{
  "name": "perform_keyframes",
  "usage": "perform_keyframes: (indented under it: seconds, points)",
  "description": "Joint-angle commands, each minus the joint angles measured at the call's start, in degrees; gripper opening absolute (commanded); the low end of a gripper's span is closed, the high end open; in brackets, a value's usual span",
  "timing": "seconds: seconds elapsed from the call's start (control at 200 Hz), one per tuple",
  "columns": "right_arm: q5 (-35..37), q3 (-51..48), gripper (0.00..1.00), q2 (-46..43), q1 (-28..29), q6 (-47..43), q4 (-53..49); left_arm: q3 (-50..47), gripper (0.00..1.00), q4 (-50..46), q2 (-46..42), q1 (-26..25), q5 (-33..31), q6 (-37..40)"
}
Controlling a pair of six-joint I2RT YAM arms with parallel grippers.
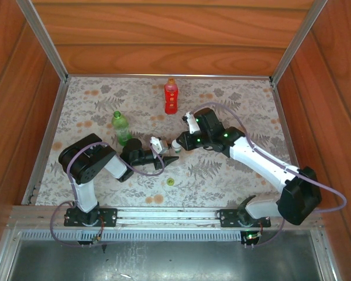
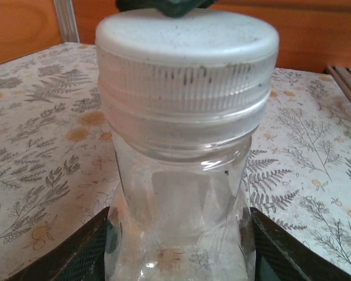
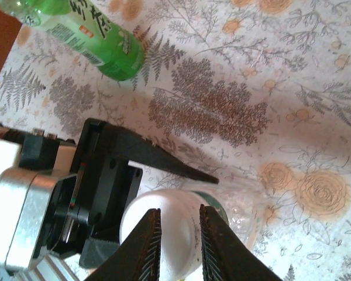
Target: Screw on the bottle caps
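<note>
My left gripper (image 1: pixel 171 153) (image 2: pixel 180 218) is shut on the lower body of the short clear bottle (image 2: pixel 181 175) (image 3: pixel 245 213), which stands near the table's middle. A white cap (image 2: pixel 187 41) (image 3: pixel 134 225) sits on its neck. My right gripper (image 1: pixel 180 144) (image 3: pixel 178 209) hovers right at the cap's top, its jaws a narrow gap apart and inside the cap's outline, not around it. The green bottle (image 1: pixel 121 129) (image 3: pixel 99 50) stands to the left. The red bottle (image 1: pixel 171 99) stands at the back with an orange cap (image 1: pixel 171 81) on it. A yellow-green cap (image 1: pixel 171 181) lies loose in front.
The floral tablecloth (image 1: pixel 234 105) covers the table. Wooden walls (image 1: pixel 164 41) with metal rails close in the back and both sides. A metal rail (image 1: pixel 164 213) holding both arm bases runs along the near edge.
</note>
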Motion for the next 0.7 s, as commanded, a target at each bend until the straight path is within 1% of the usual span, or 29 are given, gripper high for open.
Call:
perform_keyframes:
  seconds: [0.0,0.13,0.19,0.28,0.32,0.43,0.48,0.525,0.595,0.695]
  points:
    - [-7.6,-3.6,0.24,-2.3,0.1,1.9,-1.9,0.7,0.55,0.8,1.0,0.3,-0.7,0.0]
    - [-10.7,-5.4,0.24,-4.5,0.2,2.6,-2.8,0.8,0.55,0.7,0.9,0.2,-0.9,-0.1]
    - [-10.0,-5.5,0.24,-5.7,0.3,2.3,-3.7,0.6,0.55,0.7,0.9,0.2,-0.9,-0.2]
    - [-6.8,-5.2,0.26,-7.6,0.3,0.7,-4.4,0.6,0.55,0.7,0.5,0.3,-1.1,0.1]
    - [-4.9,-5.2,0.29,-8.4,0.3,-0.5,-4.3,0.5,0.55,0.6,0.5,0.3,-1.2,0.4]
    - [-0.7,-5.6,0.47,-10.0,0.3,-3.9,-2.7,0.4,0.56,0.2,0.2,0.3,-1.7,1.0]
    - [0.9,-5.6,0.56,-10.2,0.3,-5.2,-1.9,0.4,0.58,0.0,0.5,0.3,-1.8,1.2]
    - [1.8,-5.2,0.61,-10.2,0.3,-6.3,-1.4,0.5,0.61,0.0,0.6,0.3,-2.0,1.2]
    - [2.5,-4.8,0.65,-10.1,0.4,-6.9,-1.0,0.6,0.64,0.0,0.7,0.2,-2.3,1.2]
    - [3.0,-4.9,0.67,-10.0,0.4,-7.2,-0.8,0.8,0.71,0.0,0.8,0.2,-3.0,1.2]
